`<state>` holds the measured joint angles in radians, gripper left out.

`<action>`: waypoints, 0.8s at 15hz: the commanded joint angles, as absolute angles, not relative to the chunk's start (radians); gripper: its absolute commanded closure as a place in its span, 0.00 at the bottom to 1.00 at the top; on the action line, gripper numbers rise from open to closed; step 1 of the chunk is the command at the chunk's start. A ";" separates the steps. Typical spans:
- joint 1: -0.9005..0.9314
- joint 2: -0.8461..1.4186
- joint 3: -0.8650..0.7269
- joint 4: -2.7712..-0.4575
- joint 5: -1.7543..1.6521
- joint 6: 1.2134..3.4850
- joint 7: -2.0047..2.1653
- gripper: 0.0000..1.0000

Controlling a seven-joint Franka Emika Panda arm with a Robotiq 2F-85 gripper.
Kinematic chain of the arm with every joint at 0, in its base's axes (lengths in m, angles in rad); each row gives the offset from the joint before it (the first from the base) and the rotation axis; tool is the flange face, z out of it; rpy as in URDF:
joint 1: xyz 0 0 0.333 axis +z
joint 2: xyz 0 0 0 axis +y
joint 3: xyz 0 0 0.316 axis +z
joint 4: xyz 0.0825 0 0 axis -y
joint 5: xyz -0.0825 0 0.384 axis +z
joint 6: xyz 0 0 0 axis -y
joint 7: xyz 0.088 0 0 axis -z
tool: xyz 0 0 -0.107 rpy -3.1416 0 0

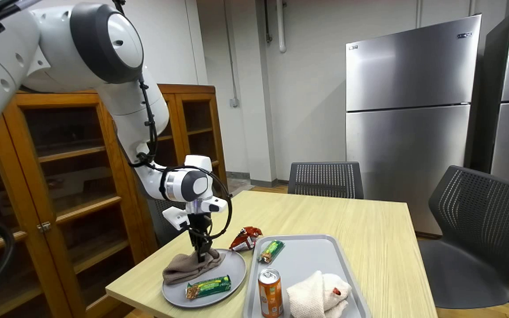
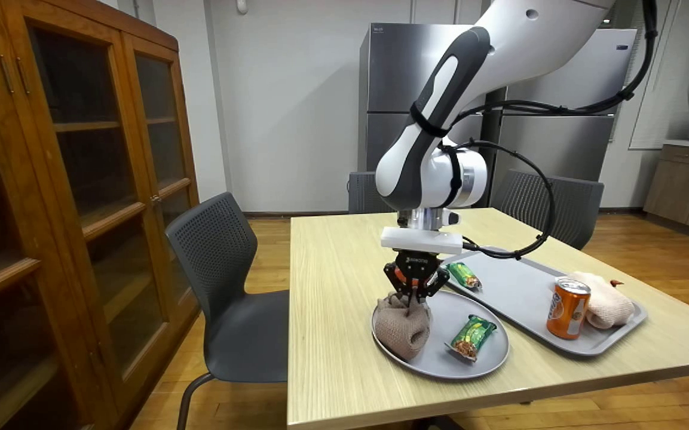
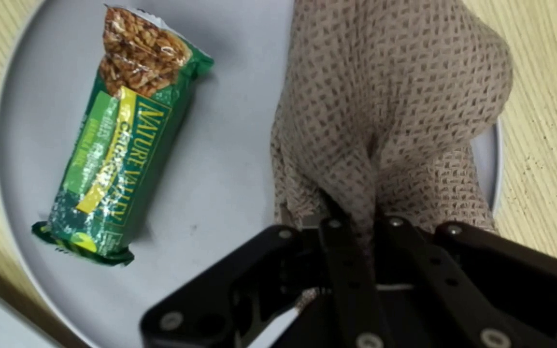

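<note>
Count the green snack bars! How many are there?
2. One green bar lies on the round plate, beside the brown cloth that the gripper pinches; the second green bar lies on the gray tray. Any under the brown cloth or the white cloth would be hidden.

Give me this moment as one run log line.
end effector: pinching fold of brown cloth | cloth: on gray plate | also there: green snack bar
</note>
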<state>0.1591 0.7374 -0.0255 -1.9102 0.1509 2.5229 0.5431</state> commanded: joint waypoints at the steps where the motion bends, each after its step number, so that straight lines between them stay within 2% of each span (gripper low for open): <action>1: 0.174 0.714 -0.034 -1.922 0.168 2.520 0.550 0.98; 12: 0.158 0.544 0.007 -1.952 0.175 2.477 0.497 0.98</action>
